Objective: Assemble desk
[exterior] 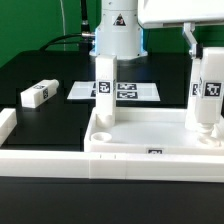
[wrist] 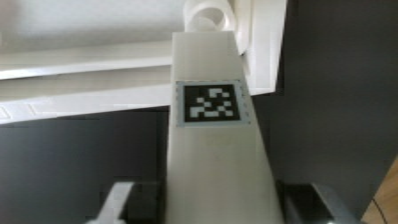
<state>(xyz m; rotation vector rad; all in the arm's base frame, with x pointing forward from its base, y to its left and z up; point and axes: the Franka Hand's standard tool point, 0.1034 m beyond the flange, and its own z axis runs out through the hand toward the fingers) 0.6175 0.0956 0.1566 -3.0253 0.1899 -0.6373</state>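
Wrist view: tagged leg (wrist: 214, 150) upright between fingers (wrist: 125, 203) of the pincer (wrist: 214, 208)

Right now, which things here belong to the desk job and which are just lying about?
Job: desk top, standing leg, second leg at the end effector, loose leg lying flat.
Lying about: marker board, border rails.

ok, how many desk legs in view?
3. First leg stands in the desk top at the exterior view's left; second leg stands at its right, inside the pincer; third leg lies loose on the table, farther left. A fourth may be hidden.
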